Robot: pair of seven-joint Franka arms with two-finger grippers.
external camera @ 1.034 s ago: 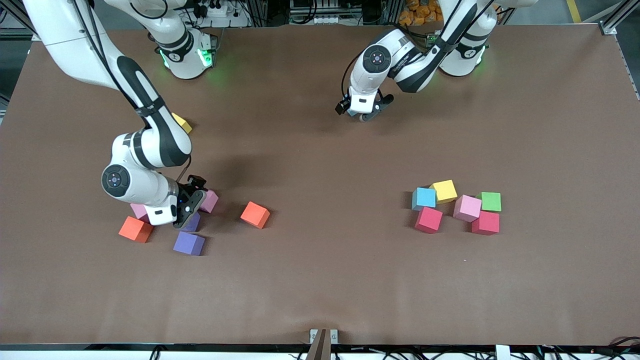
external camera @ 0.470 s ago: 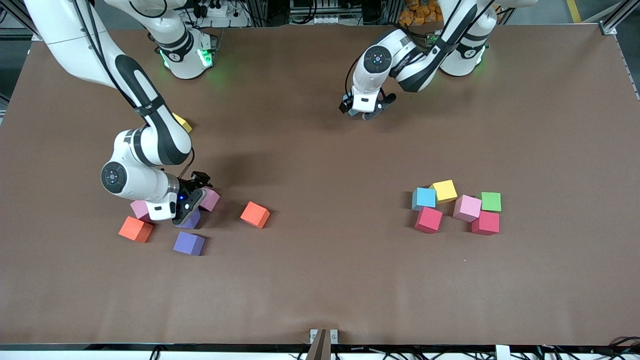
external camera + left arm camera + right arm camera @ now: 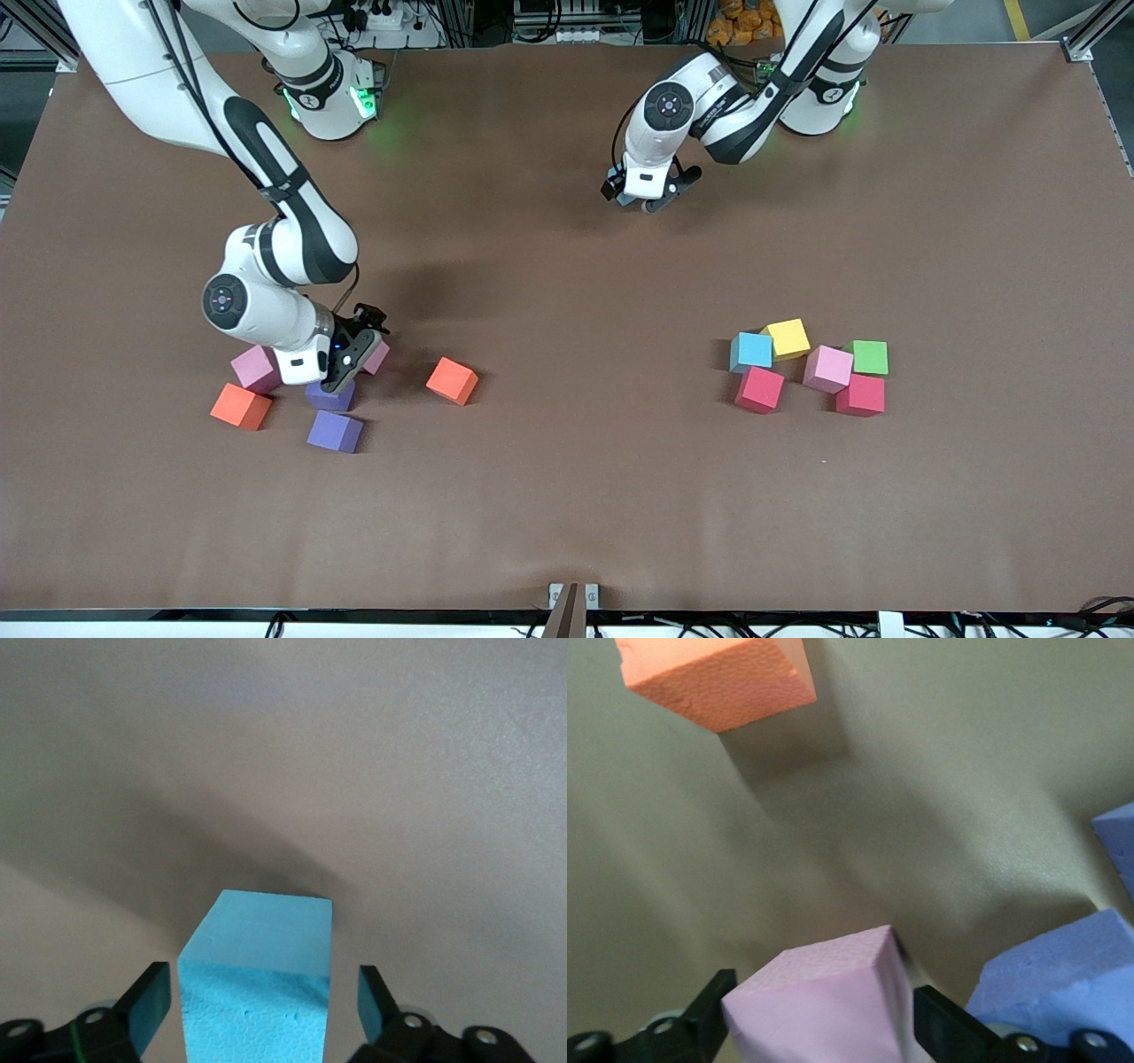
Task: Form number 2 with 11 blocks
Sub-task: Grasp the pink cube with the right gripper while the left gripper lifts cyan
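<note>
**No figure 2 begun: the blocks lie in two loose groups**

Front view: on the tabletop (image 3: 567,496) no stroke of the numeral is laid out, so by my judgement all the placing is left to do. Toward the right arm's end I count two pink blocks (image 3: 256,368), two purple blocks (image 3: 335,431) and two orange blocks (image 3: 452,380). Toward the left arm's end lie one blue, one yellow, one pink, two red blocks (image 3: 759,389) and the green cube (image 3: 869,357). The right pincer (image 3: 350,354) is low among its group. The left pincer (image 3: 645,199) is low near the bases.

Left wrist view: it stands open astride a second blue block (image 3: 257,992), gaps either side.

Right wrist view: it is spread, closely flanking a pink block (image 3: 824,1010) resting on the tabletop.
</note>
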